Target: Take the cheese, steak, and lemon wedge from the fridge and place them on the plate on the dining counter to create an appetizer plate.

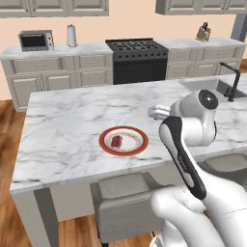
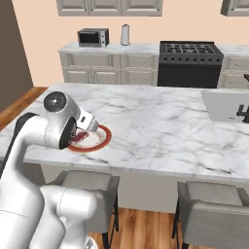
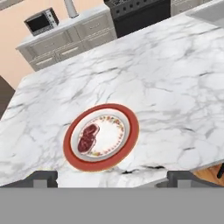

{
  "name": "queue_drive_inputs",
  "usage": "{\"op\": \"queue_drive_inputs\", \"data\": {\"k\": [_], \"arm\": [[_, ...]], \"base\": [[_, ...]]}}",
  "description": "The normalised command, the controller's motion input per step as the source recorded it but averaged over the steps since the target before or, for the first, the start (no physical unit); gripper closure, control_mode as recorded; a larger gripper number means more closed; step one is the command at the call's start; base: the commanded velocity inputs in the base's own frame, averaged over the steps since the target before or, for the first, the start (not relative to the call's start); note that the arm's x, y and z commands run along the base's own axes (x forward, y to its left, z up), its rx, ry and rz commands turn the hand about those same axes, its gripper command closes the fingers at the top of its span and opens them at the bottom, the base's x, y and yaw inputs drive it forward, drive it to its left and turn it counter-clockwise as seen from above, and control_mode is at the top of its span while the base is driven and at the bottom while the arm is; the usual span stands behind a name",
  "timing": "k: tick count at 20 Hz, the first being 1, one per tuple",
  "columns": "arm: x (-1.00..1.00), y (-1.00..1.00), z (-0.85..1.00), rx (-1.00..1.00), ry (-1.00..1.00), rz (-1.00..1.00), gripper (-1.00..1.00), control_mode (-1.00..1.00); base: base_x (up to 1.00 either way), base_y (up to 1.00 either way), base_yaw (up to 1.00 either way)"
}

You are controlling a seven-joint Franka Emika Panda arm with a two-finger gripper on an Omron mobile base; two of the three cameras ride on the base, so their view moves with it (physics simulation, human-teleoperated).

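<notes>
The plate [image 1: 104, 140] [image 3: 131, 131] [image 2: 104, 136], white with a red-brown rim, lies near the front edge of the white marble dining counter [image 1: 67, 120] [image 3: 175, 87] [image 2: 160, 126]. The dark red steak [image 1: 116, 141] [image 3: 88, 138] rests flat on the plate's left half. My gripper [image 3: 113, 177] [image 2: 80, 134] hovers above the plate's near side, open, with nothing between its fingertips [image 3: 43, 177]. In the right base view my hand partly covers the plate. The cheese, the lemon wedge and the fridge are out of view.
An inset sink with a black faucet [image 1: 233, 82] lies at the counter's right end. Grey stools [image 1: 123, 193] [image 2: 214, 199] stand under the near edge. Behind are the wall counters with a stove [image 1: 137, 60], a microwave [image 1: 36, 40] and a paper towel roll [image 1: 72, 35].
</notes>
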Motion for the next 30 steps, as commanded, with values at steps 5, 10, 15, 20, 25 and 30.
{"op": "queue_drive_inputs", "data": {"k": [5,10,15,20,25,30], "arm": [[-0.95,-0.11,0.69,-0.09,0.0,0.06,-1.0,-1.0],[-0.62,-0.02,0.29,-0.12,0.02,0.04,-1.0,-1.0],[-0.56,-0.23,0.12,-0.04,0.0,0.07,-1.0,1.0],[0.0,0.0,0.0,0.0,0.0,0.0,-1.0,1.0],[0.0,0.0,0.0,0.0,0.0,0.0,-1.0,1.0],[0.0,0.0,0.0,0.0,0.0,0.0,-1.0,1.0]], "base": [[0.0,0.0,0.0],[0.0,0.0,0.0],[-0.12,-0.12,0.01],[-0.96,-0.83,0.0],[-0.58,-1.0,-0.18],[-0.07,-1.0,-0.19]]}}
